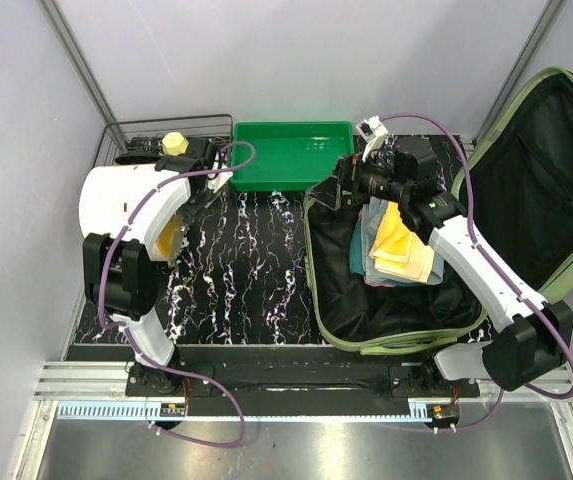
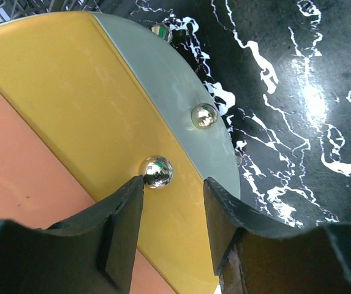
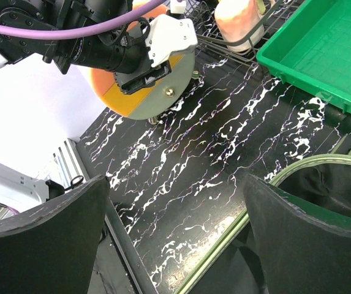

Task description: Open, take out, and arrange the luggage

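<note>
1. Nearest us, on the right side of the black marbled counter (image 1: 256, 280), the luggage (image 1: 386, 310) lies open. It is a pale olive-green hard shell with rounded corners, a zip rim and black fabric lining.
2. Its lid (image 1: 556, 180) stands raised to the right, leaning toward the wall, with the lining facing inward.
3. A stack of folded cloths (image 1: 401, 245) in yellow, teal and pink rests in the far half of the base.
4. The right tool (image 3: 175, 226) hangs over the luggage's far-left rim with its fingers spread wide and nothing between them.
5. Across the counter, the left tool (image 2: 174, 184) has its fingers apart, set against a round disc (image 2: 71, 122) banded orange, yellow and grey. One finger tip touches a shiny stud (image 2: 156, 171).
6. Farthest off, a bright green tray (image 1: 291, 160) sits at the back, with a wire rack (image 1: 156, 135) to its left.
</note>
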You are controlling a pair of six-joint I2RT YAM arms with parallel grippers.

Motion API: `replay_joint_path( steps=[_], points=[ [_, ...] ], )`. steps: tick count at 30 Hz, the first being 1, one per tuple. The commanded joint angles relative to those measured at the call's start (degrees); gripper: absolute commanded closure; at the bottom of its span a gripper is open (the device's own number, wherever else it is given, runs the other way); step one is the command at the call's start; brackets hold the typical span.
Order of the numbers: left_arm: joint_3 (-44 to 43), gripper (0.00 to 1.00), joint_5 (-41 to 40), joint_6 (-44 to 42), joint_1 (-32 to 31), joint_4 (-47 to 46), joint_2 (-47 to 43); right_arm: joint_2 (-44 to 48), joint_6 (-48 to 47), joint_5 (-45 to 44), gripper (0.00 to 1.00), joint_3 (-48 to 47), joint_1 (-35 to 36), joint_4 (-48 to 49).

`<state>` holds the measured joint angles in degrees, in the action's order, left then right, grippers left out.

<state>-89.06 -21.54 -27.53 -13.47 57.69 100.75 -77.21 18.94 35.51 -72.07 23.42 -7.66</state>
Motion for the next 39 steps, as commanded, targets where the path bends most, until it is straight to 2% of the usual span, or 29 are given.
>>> replay_joint_path(
  steps=[1,14,15,17,18,19,20,22,24,29,32,33,36,37,39],
  points=[
    [1.3,0.52,-5.1,-3.3,3.7,-2.9,1.2,1.7,-1.7,0.1,0.00,-1.7,-0.9,0.4],
    [4.1,0.51,-1.2,-6.5,5.0,-3.3,-1.9,2.1,-2.7,0.6,0.00,-1.5,-1.7,-0.7],
    [2.6,0.49,0.3,-6.2,5.0,-1.5,-2.3,2.1,-3.0,0.7,0.00,-1.5,-1.6,-0.8],
    [-0.1,0.41,8.4,-5.6,3.9,1.5,-3.4,2.2,-3.8,0.6,0.00,-1.7,-1.8,-1.5],
    [-3.6,0.31,11.6,-5.2,3.0,3.4,-3.8,2.2,-4.3,0.5,0.00,-1.8,-1.9,-2.0],
    [-5.2,0.28,16.0,-4.9,0.4,6.4,-4.0,2.1,-5.6,0.4,0.00,-1.8,-2.1,-2.7],
    [-6.7,0.26,17.1,-4.4,-1.4,7.1,-4.2,2.2,-6.5,0.3,0.00,-2.0,-2.3,-4.3],
    [-10.8,0.16,20.3,-3.1,-6.0,8.2,-4.5,2.4,-11.0,-0.2,0.00,-2.8,-2.6,-8.1],
    [-15.1,0.04,22.6,-1.0,-7.8,8.7,-4.4,2.7,-15.2,-2.5,0.00,-3.9,-3.3,-11.8],
    [-22.1,0.02,32.8,4.1,-8.1,8.0,-5.3,3.6,-27.1,-6.8,0.00,-8.9,-4.4,-30.3],
    [-18.9,0.01,37.4,8.0,-8.1,-1.4,-11.1,4.9,-34.9,-9.4,0.00,-8.6,-4.9,-37.5],
    [-15.1,0.01,38.1,9.1,-8.0,-7.7,-12.5,4.6,-37.7,-10.1,0.00,-8.3,-5.1,-38.8],
    [-9.6,0.01,42.4,5.3,-8.1,-15.7,-14.7,2.2,-41.6,-10.5,0.00,-8.6,-6.4,-42.3],
    [-10.2,0.01,45.6,3.8,-8.0,-15.3,-12.6,1.2,-42.7,-10.0,0.00,-10.4,-6.6,-45.2],
    [-16.1,0.01,46.2,3.4,-8.1,-12.7,-8.9,-2.0,-46.5,-9.9,0.00,-12.0,-6.9,-48.6]
  ],
)
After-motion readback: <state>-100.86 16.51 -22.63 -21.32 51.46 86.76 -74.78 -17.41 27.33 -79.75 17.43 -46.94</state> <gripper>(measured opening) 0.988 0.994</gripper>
